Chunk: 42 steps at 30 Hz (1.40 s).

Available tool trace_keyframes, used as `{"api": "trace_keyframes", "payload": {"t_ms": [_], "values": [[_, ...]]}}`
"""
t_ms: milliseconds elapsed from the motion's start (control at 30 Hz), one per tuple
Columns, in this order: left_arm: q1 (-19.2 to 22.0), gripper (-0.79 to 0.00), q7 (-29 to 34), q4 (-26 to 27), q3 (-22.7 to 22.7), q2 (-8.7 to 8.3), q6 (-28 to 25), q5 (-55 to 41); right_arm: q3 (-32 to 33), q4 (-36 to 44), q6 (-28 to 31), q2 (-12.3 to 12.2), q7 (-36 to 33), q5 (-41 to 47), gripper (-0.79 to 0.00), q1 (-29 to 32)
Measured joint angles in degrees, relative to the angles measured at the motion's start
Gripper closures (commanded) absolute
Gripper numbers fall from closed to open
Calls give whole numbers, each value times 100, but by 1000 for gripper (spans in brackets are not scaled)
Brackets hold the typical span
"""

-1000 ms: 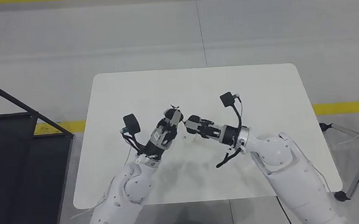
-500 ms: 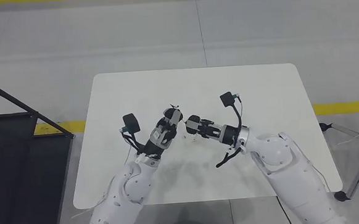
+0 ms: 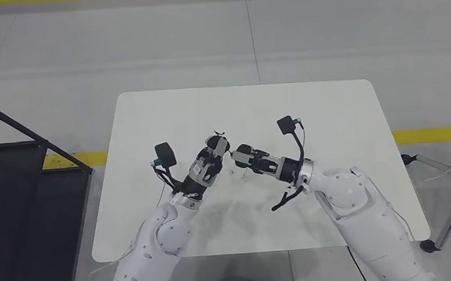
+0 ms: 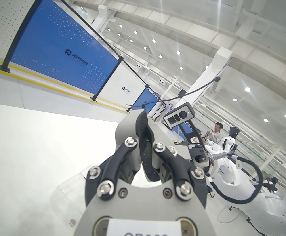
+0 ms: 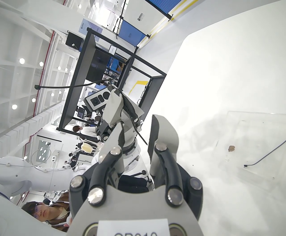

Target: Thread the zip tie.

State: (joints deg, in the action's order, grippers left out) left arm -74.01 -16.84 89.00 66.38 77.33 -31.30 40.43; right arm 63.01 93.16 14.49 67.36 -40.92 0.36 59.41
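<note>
A white table (image 3: pixel 326 134) sits in a bright hall. From above, the zip tie is too thin to follow, and its head is hard to make out. The left gripper (image 4: pixel 143 111) tilts upward above the table, fingers pressed together on the zip tie (image 4: pixel 201 87). Facing it closely, the right gripper (image 5: pixel 138 134) is spread, and the tie's tail points into its gap; contact is unclear. Near the left gripper lies a clear tray (image 5: pixel 245 125) holding a second tie (image 5: pixel 268 154).
</note>
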Motion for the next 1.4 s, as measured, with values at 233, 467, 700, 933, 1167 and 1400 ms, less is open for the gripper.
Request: {"api": "trace_keyframes", "payload": {"t_ms": [233,467,700,933,1167,1400], "values": [[38,0,24,-58,-26,19,8,1,11,27,73,0,51,-46,-289,30],[58,0,35,-86,-35,35,6,-9,11,48,103,0,71,-104,-83,61],[56,0,30,-92,-15,46,10,-4,11,55,91,2,78,-129,-9,67],[46,0,42,-89,2,54,-2,3,12,57,92,4,79,-133,0,71],[41,0,38,-87,11,65,12,10,10,69,83,6,72,-147,-197,80],[50,0,61,-99,5,78,34,15,1,89,86,6,51,-180,-160,92]]}}
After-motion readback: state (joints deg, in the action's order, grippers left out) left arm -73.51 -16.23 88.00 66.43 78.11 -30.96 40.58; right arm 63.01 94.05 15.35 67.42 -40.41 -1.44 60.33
